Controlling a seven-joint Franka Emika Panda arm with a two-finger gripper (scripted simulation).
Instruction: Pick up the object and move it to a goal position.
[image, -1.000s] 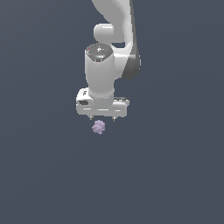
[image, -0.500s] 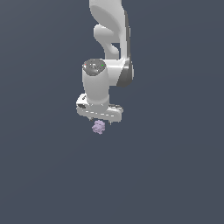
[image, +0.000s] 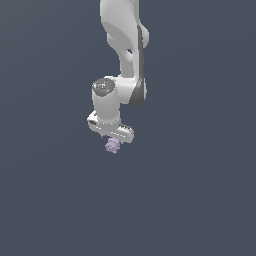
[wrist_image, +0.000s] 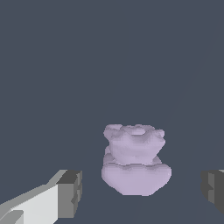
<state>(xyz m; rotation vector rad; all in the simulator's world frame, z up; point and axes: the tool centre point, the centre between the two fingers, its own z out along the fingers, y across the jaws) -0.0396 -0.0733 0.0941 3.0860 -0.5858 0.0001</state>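
Just above the object (wrist_image: 135, 164), the gripper (wrist_image: 142, 192) has its jaws spread wide, neither pad touching.

Two camera views show one simulated scene. The exterior view looks from off the arm and from some way back: the white Franka arm (image: 125, 60) hangs down from the top edge, and its whole lower half fits in the frame against a plain dark grey-blue backdrop. The wrist view sits on the arm itself, very near, looking out past the gripper (wrist_image: 142, 192), whose two grey fingertips (wrist_image: 70, 193) enter at the lower corners with a wide gap between them. Both views share the gripper (image: 113, 138) and the pale lilac lumpy object (image: 113, 145); it is tiny in the exterior view but large in the wrist view (wrist_image: 134, 158).
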